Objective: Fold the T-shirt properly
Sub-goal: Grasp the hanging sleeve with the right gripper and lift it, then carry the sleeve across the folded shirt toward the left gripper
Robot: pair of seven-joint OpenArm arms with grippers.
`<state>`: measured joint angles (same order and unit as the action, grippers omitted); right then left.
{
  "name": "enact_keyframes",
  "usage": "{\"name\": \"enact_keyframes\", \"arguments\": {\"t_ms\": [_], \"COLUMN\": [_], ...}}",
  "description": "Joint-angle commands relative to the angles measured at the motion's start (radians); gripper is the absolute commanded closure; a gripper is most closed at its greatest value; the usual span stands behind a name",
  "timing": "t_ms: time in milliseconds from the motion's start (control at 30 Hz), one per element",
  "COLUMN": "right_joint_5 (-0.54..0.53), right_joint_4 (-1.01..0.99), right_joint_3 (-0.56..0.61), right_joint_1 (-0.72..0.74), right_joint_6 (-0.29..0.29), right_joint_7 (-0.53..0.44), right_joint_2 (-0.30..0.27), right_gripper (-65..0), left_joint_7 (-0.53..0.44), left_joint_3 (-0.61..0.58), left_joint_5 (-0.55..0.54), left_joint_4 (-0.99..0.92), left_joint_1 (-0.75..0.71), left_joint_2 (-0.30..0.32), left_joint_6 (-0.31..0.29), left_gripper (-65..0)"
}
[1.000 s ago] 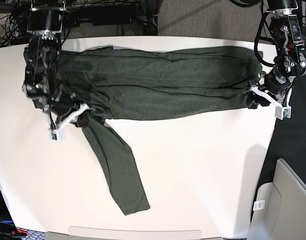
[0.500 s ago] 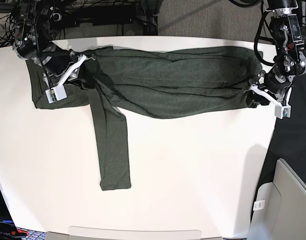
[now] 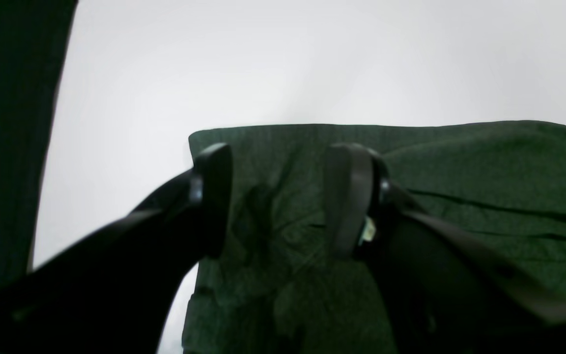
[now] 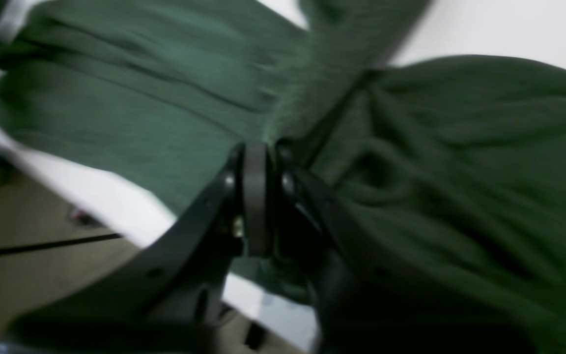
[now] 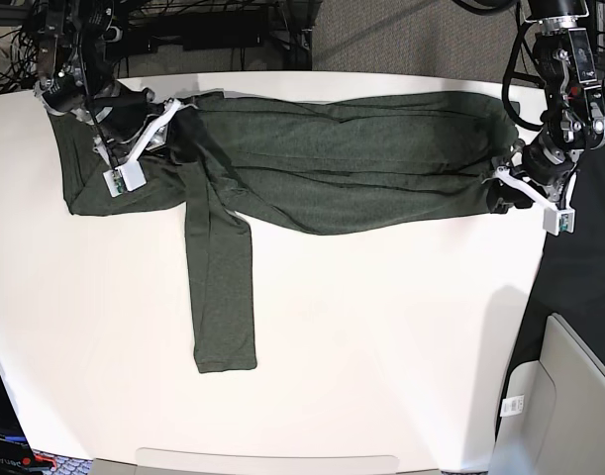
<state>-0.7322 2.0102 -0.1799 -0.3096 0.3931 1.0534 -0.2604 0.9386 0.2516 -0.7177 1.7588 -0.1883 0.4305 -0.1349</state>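
T-shirt [image 5: 342, 163] lies under spread left pincer [image 3: 278, 196]; right pincer [image 4: 263, 196] seemingly pinches it.

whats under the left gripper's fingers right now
The T-shirt lies under the left gripper, a bunched corner of it between the open fingers. Around it is bare white table. Whatever sits beneath the fabric is covered.
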Motion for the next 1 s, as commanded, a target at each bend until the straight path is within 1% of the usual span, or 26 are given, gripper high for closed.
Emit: {"name": "enact_keyframes", "arguments": {"t_ms": [0,67,133,233,300,400,467,633,800,967], "right_joint_5": [-0.01,0.0,0.0,0.001,0.004,0.006,0.006,0.026,0.141,0.311], "right_joint_4": [0.014,0.014,0.014,0.014,0.014,-0.015,-0.075,-0.25,-0.434,-0.576], "right_joint_3": [-0.003,-0.008,-0.011,-0.014,-0.027,-0.083,-0.105,-0.106,-0.103,-0.066], "right_joint_1": [0.007,0.007,0.01,0.034,0.065,0.125,0.194,0.361,0.533,0.682], "right_joint_6": [0.007,0.005,0.005,0.005,0.005,0.005,0.005,0.005,0.005,0.005], "right_joint_7": [-0.017,-0.017,-0.017,-0.017,-0.02,-0.022,-0.023,-0.023,-0.023,-0.023], "right_joint_2": [-0.007,-0.012,-0.014,-0.014,-0.014,-0.007,-0.007,-0.006,0.062,0.145], "right_gripper": [-14.7,-24.3,-32.3,-39.4,-39.8,-39.8,-39.8,-39.8,-39.8,-39.8], "left_joint_7": [-0.025,-0.025,-0.025,-0.025,-0.023,-0.02,-0.02,-0.019,-0.019,-0.019], "left_joint_3": [0.008,0.008,0.008,0.008,0.008,0.007,0.007,0.007,0.007,0.007], "left_joint_5": [-0.009,-0.01,-0.01,-0.01,-0.01,-0.01,-0.01,-0.01,-0.01,-0.012], "left_joint_4": [0.017,0.017,0.017,0.017,0.017,0.017,0.017,0.017,0.017,0.017], "left_joint_1": [0.013,0.013,0.013,0.013,0.013,0.013,0.013,0.013,0.013,0.013], "left_joint_2": [0.018,0.018,0.018,0.018,0.018,0.017,0.0,-0.002,-0.003,-0.003], "left_joint_6": [-0.004,-0.004,-0.004,-0.004,-0.004,-0.004,-0.004,-0.004,-0.004,-0.004], "left_gripper": [-29.3,-29.3,-29.3,-29.3,-29.3,-29.3,-29.3,-29.3,-29.3,-29.3]}}
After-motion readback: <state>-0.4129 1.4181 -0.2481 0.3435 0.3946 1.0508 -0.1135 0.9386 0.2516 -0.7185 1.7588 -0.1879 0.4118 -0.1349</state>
